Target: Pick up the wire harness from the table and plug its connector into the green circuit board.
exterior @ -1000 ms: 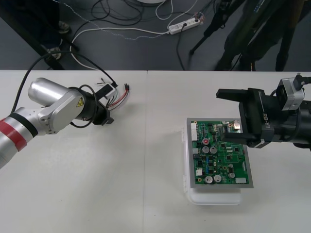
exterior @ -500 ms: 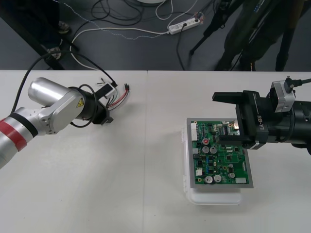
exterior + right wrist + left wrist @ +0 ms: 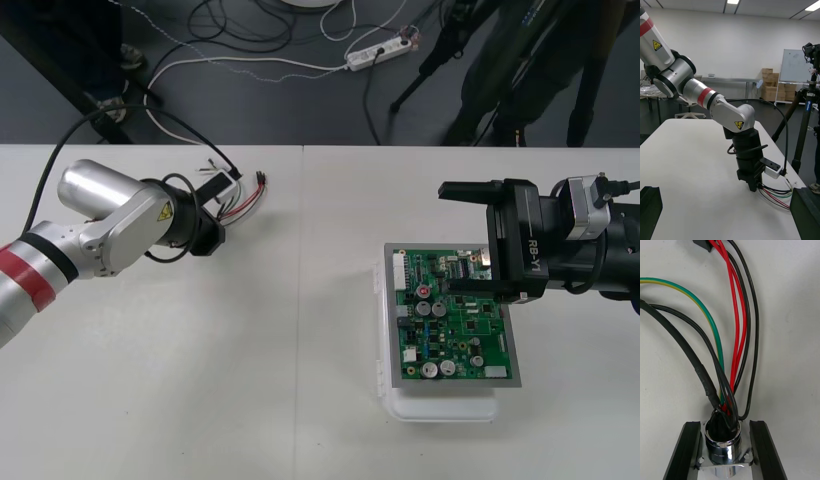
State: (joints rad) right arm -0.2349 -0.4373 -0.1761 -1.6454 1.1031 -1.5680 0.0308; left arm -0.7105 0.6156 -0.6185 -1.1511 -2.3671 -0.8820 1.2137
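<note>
Currently harness socket is clamped by left gripper (wires lie on table). Right gripper is spread apart over board.

Left end effector with fingers closed on the wire harness; right end effector level, fingers wide apart.

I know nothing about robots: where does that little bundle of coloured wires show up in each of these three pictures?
Front view: the wire harness is near the far edge of the table, at the left gripper.
Right wrist view: wire harness curling on the table beneath the left gripper.
Left wrist view: its metal socket sits between the fingers, wires fanning away.
Shared landmark: the left gripper, shut on the socket.
</note>
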